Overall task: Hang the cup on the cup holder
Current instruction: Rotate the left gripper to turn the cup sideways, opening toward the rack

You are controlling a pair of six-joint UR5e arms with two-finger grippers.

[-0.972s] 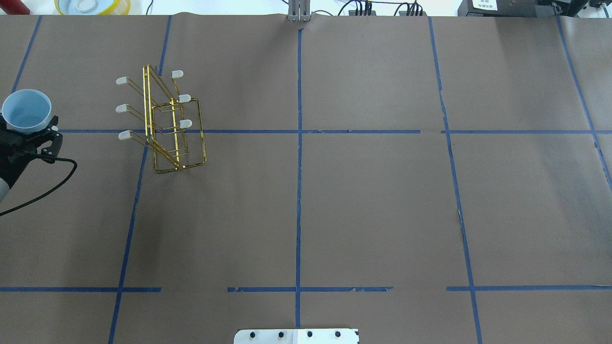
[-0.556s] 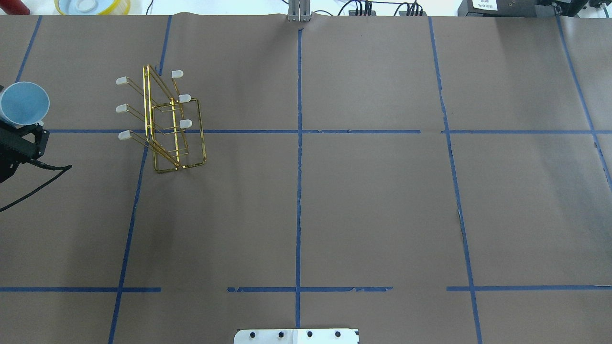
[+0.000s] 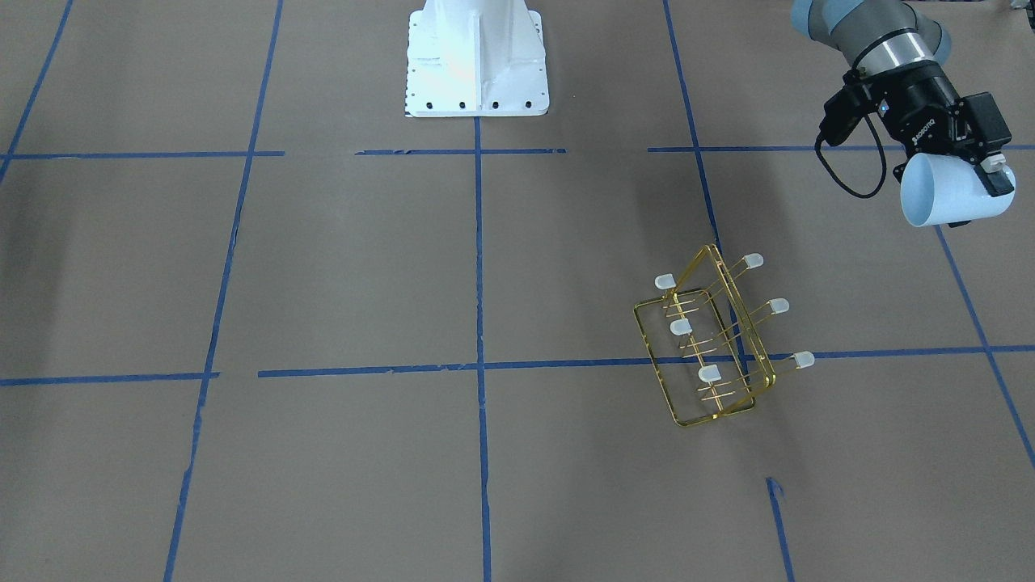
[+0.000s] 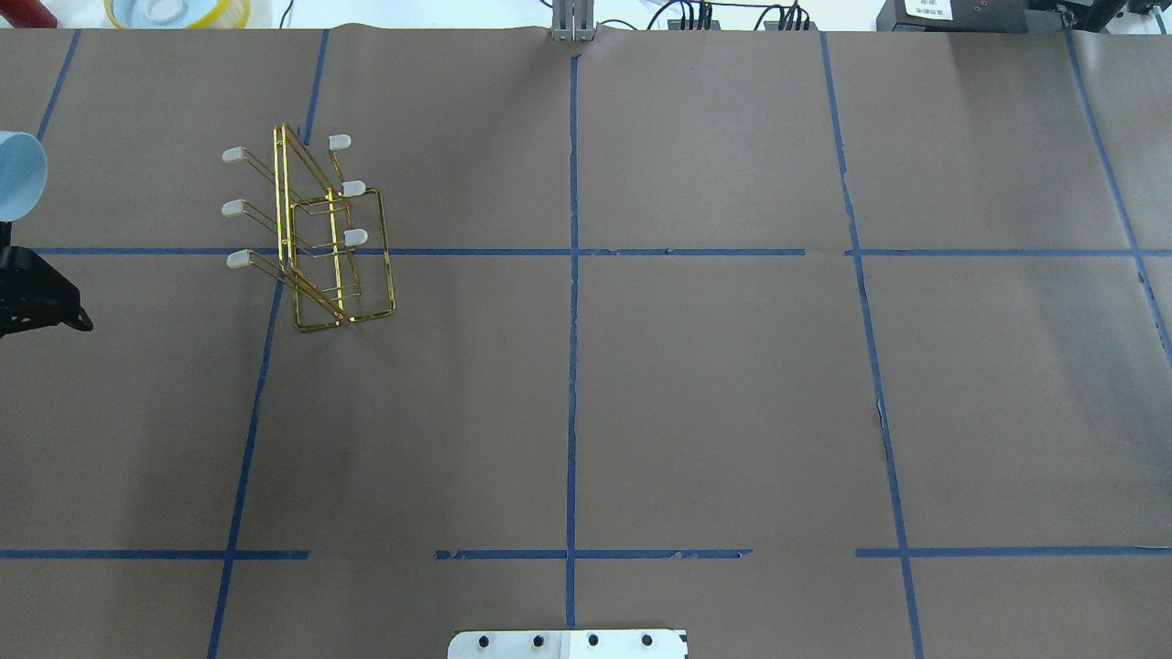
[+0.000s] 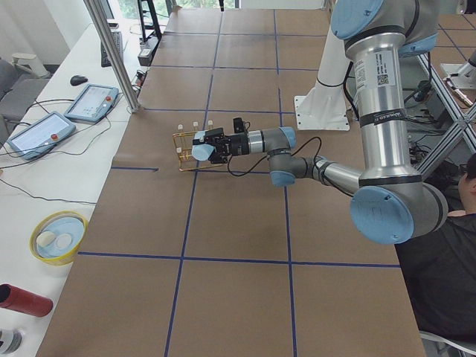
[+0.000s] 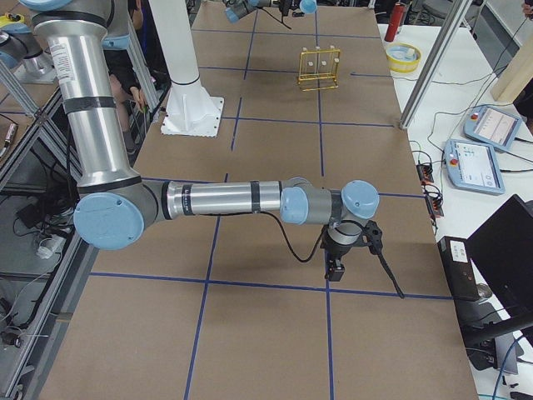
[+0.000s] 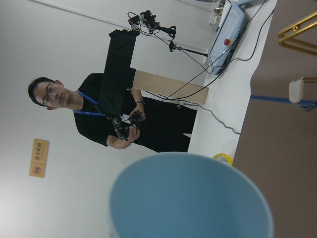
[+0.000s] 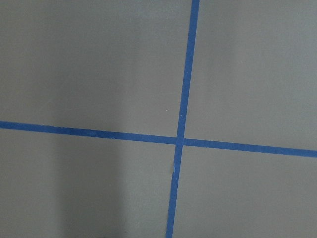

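My left gripper (image 3: 988,171) is shut on the base of the pale blue cup (image 3: 948,192) and holds it above the table, tipped on its side. The cup's rim fills the bottom of the left wrist view (image 7: 190,198). In the overhead view only part of the cup (image 4: 16,174) shows at the left edge. The gold wire cup holder (image 3: 711,347) stands upright on the table, apart from the cup, and it also shows in the overhead view (image 4: 311,233). All its white-capped prongs are bare. My right gripper (image 6: 336,268) shows only in the exterior right view, low over the table, and I cannot tell its state.
A yellow-rimmed bowl (image 4: 174,11) sits past the table's far edge. A red cylinder (image 5: 22,300) and teach pendants (image 5: 93,100) lie on the white side bench. The robot base (image 3: 477,56) stands at the middle of the table's edge. A person (image 7: 99,124) stands beyond the table.
My left gripper has carried the cup to the left and farther away in the overhead view. The cup has tipped over more and now partly leaves the frame. The holder has not moved.
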